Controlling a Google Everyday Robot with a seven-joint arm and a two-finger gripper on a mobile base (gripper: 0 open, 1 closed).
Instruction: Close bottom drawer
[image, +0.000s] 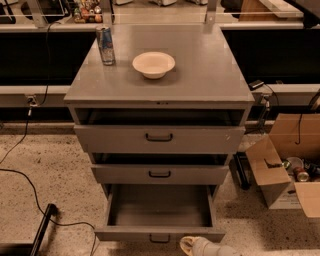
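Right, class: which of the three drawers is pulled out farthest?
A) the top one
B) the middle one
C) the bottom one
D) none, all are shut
C: the bottom drawer shows its whole grey box interior, while the top drawer and middle drawer are only slightly out. The gripper is at the lower edge of the view, just in front of the bottom drawer's front panel.
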